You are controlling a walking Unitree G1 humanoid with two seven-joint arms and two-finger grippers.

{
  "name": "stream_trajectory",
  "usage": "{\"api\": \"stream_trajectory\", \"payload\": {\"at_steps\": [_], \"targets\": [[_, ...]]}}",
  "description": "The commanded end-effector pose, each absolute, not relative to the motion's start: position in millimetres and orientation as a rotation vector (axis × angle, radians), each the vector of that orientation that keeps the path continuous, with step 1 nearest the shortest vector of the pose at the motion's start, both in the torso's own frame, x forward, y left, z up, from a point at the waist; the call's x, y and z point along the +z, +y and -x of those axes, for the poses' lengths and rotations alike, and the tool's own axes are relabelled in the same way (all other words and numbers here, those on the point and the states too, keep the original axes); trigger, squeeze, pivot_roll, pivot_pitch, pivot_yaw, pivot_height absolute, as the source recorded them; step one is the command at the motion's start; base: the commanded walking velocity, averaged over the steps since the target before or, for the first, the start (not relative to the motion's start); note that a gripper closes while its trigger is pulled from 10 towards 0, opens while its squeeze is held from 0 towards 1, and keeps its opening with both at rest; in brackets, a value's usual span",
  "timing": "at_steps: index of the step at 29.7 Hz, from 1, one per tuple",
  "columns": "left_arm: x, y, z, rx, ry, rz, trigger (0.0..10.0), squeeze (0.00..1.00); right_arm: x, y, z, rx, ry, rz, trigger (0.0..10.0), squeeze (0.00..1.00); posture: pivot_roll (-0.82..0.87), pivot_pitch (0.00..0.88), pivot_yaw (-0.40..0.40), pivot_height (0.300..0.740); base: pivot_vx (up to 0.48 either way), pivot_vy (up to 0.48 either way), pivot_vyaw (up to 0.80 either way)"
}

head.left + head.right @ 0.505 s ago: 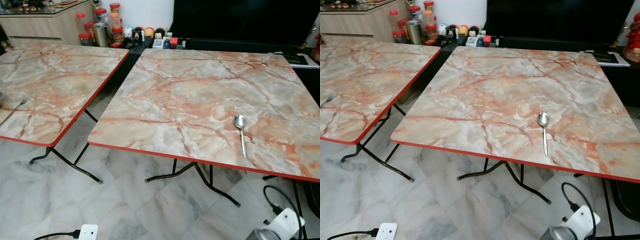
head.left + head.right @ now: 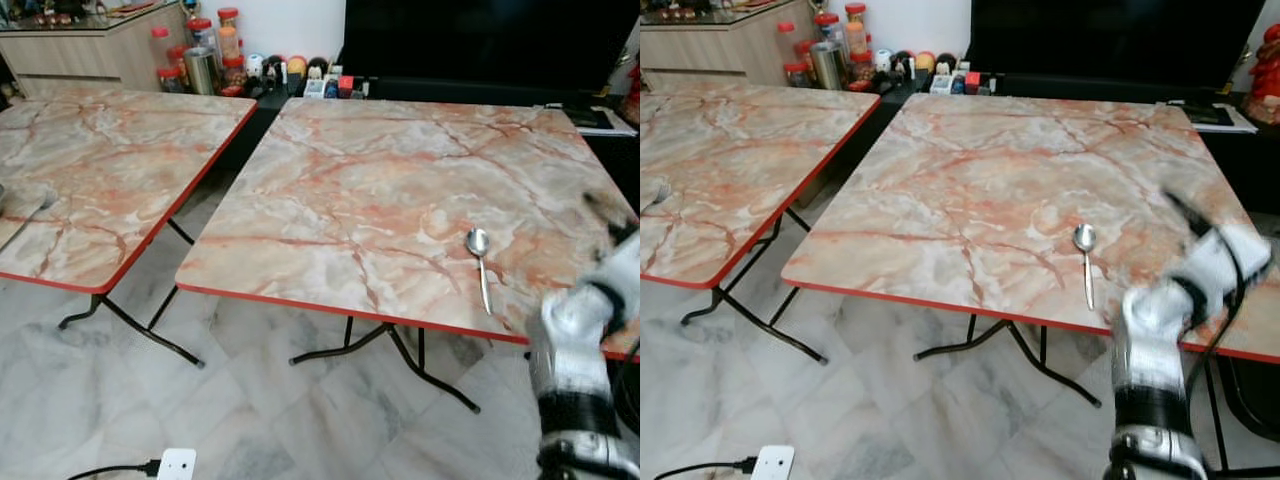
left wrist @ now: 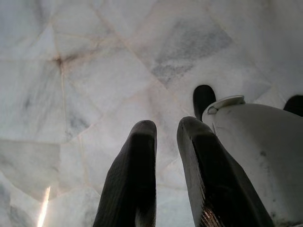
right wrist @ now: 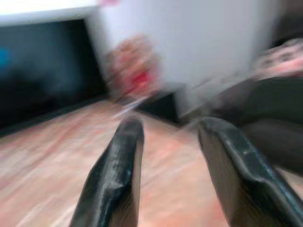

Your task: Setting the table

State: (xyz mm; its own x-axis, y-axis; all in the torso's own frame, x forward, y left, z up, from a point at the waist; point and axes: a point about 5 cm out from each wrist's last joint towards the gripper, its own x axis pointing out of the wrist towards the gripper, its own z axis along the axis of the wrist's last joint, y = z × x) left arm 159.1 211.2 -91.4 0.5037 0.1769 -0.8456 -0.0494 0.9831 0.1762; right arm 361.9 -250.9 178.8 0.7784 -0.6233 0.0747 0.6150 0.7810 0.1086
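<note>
A metal spoon [image 2: 480, 265] lies near the front edge of the right marble-patterned table [image 2: 400, 190], bowl pointing away from me. My right arm is raised at the table's front right corner, blurred by motion. Its right gripper [image 2: 607, 215] hovers over the table's right edge, to the right of the spoon and apart from it. In the right wrist view the right gripper [image 4: 165, 142] is open, with nothing between its two fingers [image 4: 118, 175]. My left gripper [image 3: 165, 142] hangs over the floor, its fingers a narrow gap apart and holding nothing.
A second marble-patterned table [image 2: 100, 170] stands to the left, with a pale grey item [image 2: 25, 205] at its left edge. Jars [image 2: 205, 55], a cabinet and a dark TV [image 2: 480, 40] line the back wall. A white part of my left arm shows above the tiled floor.
My right arm has swung up from the bottom right corner to the table's front right edge. The spoon and tables have not moved.
</note>
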Motion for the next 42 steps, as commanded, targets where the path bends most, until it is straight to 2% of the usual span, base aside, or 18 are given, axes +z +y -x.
{"api": "stream_trajectory", "payload": {"at_steps": [1, 5, 12, 13, 14, 15, 16, 24, 25, 26, 36, 42], "targets": [[-92, 211, -158, 0.137, 1.039, -0.129, 10.0, 0.00, 161, -227, -374, -0.459, 0.024, -0.112, 10.0, 0.00, -0.01, 0.015, 0.006, 0.740, 0.000, 0.000, 0.00], [-92, 211, -158, 0.137, 1.041, -0.124, 10.0, 0.00, 152, -219, -377, -0.397, 0.116, 0.003, 10.0, 0.00, -0.01, 0.016, 0.004, 0.740, 0.000, 0.000, 0.00], [-93, 210, -156, 0.126, 1.054, -0.105, 10.0, 0.00, 129, -214, -377, -0.346, 0.270, -0.049, 10.0, 0.00, 0.00, 0.022, 0.007, 0.740, 0.000, 0.000, 0.00], [-94, 210, -155, 0.124, 1.055, -0.103, 10.0, 0.00, 128, -214, -377, -0.333, 0.279, -0.048, 10.0, 0.14, 0.00, 0.024, 0.008, 0.740, 0.000, 0.000, 0.00], [-94, 209, -155, 0.123, 1.055, -0.102, 10.0, 0.00, 127, -214, -377, -0.323, 0.285, -0.047, 10.0, 0.14, 0.00, 0.024, 0.008, 0.740, 0.000, 0.000, 0.00], [-94, 209, -155, 0.119, 1.056, -0.099, 10.0, 0.00, 125, -216, -377, -0.317, 0.297, -0.038, 10.0, 0.85, 0.00, 0.026, 0.010, 0.740, 0.000, 0.000, 0.00], [-94, 210, -154, 0.119, 1.057, -0.100, 10.0, 0.00, 125, -220, -376, -0.322, 0.301, -0.037, 10.0, 1.00, 0.00, 0.028, 0.011, 0.740, 0.000, 0.000, 0.00], [-94, 210, -154, 0.123, 1.054, -0.090, 10.0, 0.00, 129, -228, -379, -0.318, 0.300, -0.022, 10.0, 1.00, 0.01, 0.027, 0.012, 0.740, 0.000, 0.000, 0.00], [-94, 210, -153, 0.123, 1.054, -0.089, 10.0, 0.00, 129, -228, -380, -0.311, 0.305, -0.015, 10.0, 0.73, 0.01, 0.026, 0.012, 0.740, 0.000, 0.000, 0.00], [-94, 210, -153, 0.122, 1.054, -0.091, 10.0, 0.00, 129, -227, -380, -0.307, 0.309, -0.014, 10.0, 0.00, 0.01, 0.026, 0.011, 0.740, 0.000, 0.000, 0.00], [-93, 213, -154, 0.153, 1.039, -0.098, 10.0, 0.00, 129, -216, -383, -0.258, 0.281, -0.026, 10.0, 0.00, 0.01, 0.028, 0.011, 0.740, 0.000, 0.000, 0.00], [-93, 215, -154, 0.158, 1.037, -0.104, 10.0, 0.00, 117, -210, -378, -0.263, 0.313, -0.078, 10.0, 0.00, 0.01, 0.031, 0.007, 0.740, 0.336, 0.000, -0.36]]}}
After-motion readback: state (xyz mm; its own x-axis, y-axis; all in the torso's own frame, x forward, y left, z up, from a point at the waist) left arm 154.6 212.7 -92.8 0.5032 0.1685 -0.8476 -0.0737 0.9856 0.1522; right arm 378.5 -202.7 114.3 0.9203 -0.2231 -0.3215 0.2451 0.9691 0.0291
